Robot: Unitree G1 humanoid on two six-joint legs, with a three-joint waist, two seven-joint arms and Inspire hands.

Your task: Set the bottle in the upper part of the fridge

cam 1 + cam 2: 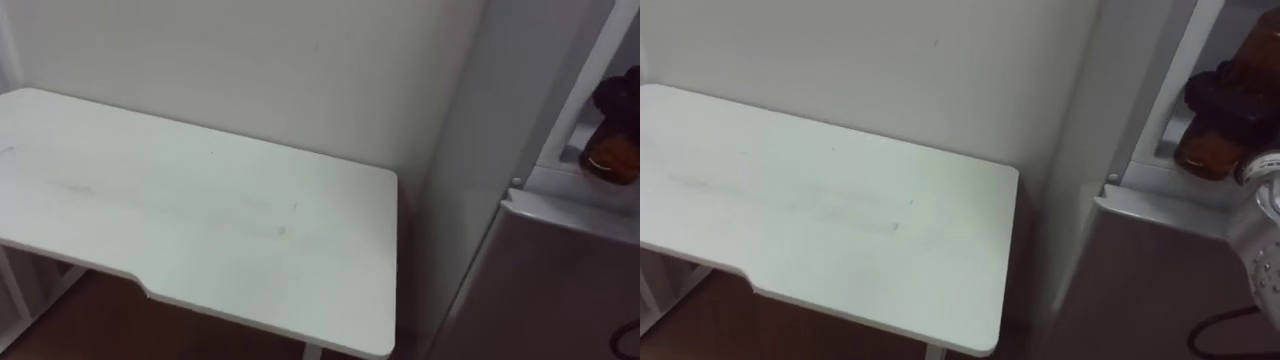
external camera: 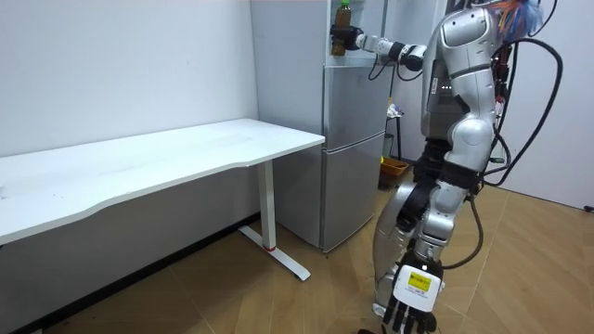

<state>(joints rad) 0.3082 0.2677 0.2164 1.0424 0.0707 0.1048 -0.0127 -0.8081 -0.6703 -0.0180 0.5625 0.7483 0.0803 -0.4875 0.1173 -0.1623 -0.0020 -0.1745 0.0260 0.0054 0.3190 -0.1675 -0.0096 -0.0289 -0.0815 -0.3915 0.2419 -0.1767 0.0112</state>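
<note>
**A:** What does the right hand [image 1: 1228, 92] show?

**B:** Its dark fingers are curled round the lower body of the bottle [image 1: 1205, 152]. The bottle is held upright at the open upper compartment [image 1: 1167, 95] of the fridge [image 2: 353, 139], above the closed lower door [image 1: 1160, 290]. Whether its base is set down inside cannot be told.

**A:** How should the bottle be expected to handle?

**B:** Brown liquid [image 1: 610, 158] fills the lower part, so the bottle is judged moderately heavy and bottom-weighted. The wall of it looks smooth, likely stiff plastic or glass, and may slip in a loose hold. A grip on the body below the green cap [image 2: 343, 6] suits it. A hold at the cap would let it swing.

**A:** And beyond the fridge?

**B:** The white table [image 1: 200, 200] stands just beside the fridge, against the wall [image 1: 250, 60]. The left hand [image 2: 408, 317] hangs low by the robot's leg in the room view.
</note>
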